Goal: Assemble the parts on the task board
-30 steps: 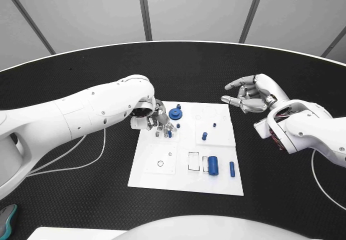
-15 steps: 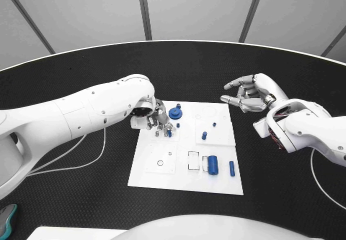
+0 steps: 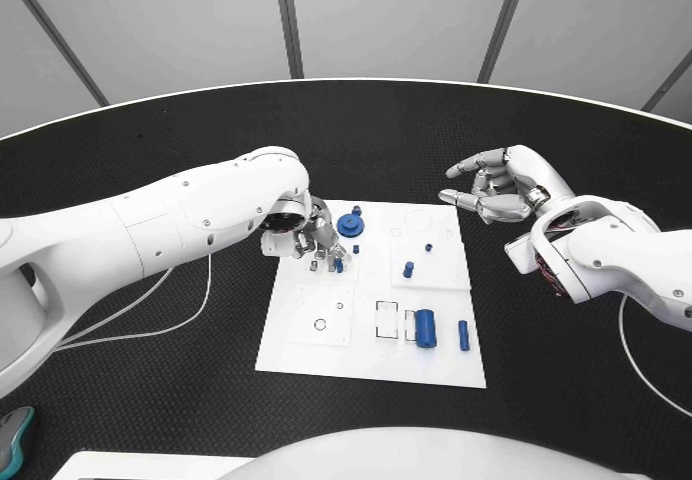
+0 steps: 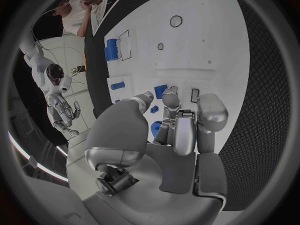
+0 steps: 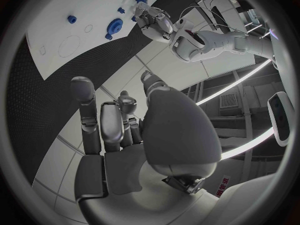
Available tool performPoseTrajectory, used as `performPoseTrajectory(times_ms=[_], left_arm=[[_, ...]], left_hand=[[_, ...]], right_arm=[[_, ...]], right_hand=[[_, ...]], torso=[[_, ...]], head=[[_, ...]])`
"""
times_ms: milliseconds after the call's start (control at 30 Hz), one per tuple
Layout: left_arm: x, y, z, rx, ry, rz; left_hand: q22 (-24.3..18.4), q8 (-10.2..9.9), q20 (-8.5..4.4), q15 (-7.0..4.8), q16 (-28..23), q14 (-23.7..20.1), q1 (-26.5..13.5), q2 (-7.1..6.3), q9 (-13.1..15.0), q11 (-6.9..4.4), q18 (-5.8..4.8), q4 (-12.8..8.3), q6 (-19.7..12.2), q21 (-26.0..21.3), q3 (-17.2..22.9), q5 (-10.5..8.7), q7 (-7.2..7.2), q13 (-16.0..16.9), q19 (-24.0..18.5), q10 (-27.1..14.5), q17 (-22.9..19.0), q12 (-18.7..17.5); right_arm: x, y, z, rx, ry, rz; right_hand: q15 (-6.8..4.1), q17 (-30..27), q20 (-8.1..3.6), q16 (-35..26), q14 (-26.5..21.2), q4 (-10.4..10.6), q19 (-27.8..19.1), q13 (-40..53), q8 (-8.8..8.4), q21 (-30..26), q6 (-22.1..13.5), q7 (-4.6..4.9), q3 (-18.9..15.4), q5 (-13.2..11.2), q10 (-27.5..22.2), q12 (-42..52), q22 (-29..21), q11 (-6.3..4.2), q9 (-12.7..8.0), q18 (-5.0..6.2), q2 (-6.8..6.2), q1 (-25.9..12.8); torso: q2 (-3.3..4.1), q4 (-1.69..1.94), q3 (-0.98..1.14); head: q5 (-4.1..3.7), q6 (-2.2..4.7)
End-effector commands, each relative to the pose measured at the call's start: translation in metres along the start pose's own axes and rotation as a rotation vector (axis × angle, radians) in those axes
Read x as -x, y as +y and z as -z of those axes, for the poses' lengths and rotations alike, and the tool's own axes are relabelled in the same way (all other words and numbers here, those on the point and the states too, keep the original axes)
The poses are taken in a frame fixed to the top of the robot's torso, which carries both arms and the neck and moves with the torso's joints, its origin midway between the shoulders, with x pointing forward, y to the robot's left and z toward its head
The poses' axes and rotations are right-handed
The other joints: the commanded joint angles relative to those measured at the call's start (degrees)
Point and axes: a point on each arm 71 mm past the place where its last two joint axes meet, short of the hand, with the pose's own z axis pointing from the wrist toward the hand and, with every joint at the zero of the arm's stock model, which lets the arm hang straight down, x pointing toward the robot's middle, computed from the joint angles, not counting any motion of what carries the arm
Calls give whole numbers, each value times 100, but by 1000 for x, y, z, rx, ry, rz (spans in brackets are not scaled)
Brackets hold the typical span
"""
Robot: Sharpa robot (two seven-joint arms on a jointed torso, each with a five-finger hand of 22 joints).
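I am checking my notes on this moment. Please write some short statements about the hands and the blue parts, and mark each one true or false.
1. The left hand is over the far left part of the task board. True.
2. The right hand holds the large blue cylinder. False: it holds nothing and hovers over the black table, beyond the board's far right corner.
3. The large blue cylinder lies on the board near its near edge. True.
4. The thin blue pin lies off the board. False: it lies on the board, beside the cylinder.
5. The round blue gear is near the left hand. True.
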Motion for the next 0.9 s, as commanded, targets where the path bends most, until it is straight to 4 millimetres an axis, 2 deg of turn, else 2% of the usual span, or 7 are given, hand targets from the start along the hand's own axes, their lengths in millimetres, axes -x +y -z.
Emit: performPoseTrajectory(times_ms=[33, 533, 700, 900], left_arm=[[0, 0, 0, 5, 1, -1], [0, 0, 0, 4, 7, -5], [0, 0, 0, 4, 7, -5], [-1, -1, 0, 2, 11, -4]], left_hand=[[3, 32, 3, -43, 24, 362, 48, 4, 6, -6, -82, 13, -40, 24, 39, -16, 11, -10, 14, -45, 474, 13], [21, 36, 4, -41, 29, 364, 85, 5, 9, -5, -85, 13, -40, 34, 107, -16, 12, 21, 14, -38, 488, 42], [20, 35, 3, -45, 30, 364, 205, 38, 11, -9, -82, 1, -55, 38, 319, -15, 7, 12, 5, -61, 491, 55], [47, 37, -1, -49, 37, 366, 400, 1, 17, -14, -85, -32, -79, 56, 708, -14, 3, -9, 2, -90, 508, 71]], right_arm=[[0, 0, 0, 0, 1, 0], [-1, 0, -1, 0, 3, 0], [-1, 0, -1, 0, 5, -1], [-1, 0, -1, 0, 6, -1]], right_hand=[[-38, 8, -16, -28, 2, 37, 43, 8, 24, -26, 24, -7, -11, 39, 22, -15, 1, -10, -7, 77, 3, 35], [-38, 8, -16, -28, 2, 37, 43, 8, 24, -26, 24, -7, -11, 39, 22, -15, 1, -10, -7, 77, 3, 35], [-38, 8, -16, -28, 2, 37, 43, 8, 24, -26, 24, -7, -11, 39, 22, -15, 1, -10, -7, 77, 3, 35], [-38, 8, -16, -28, 2, 37, 43, 8, 24, -26, 24, -7, -11, 39, 22, -15, 1, -10, -7, 77, 3, 35]], torso=[[0, 0, -1], [5, 5, -2], [2, 6, -2], [-1, 4, 1]], head=[[-2, -8], [-19, -32], [-20, -45], [-21, -50]])
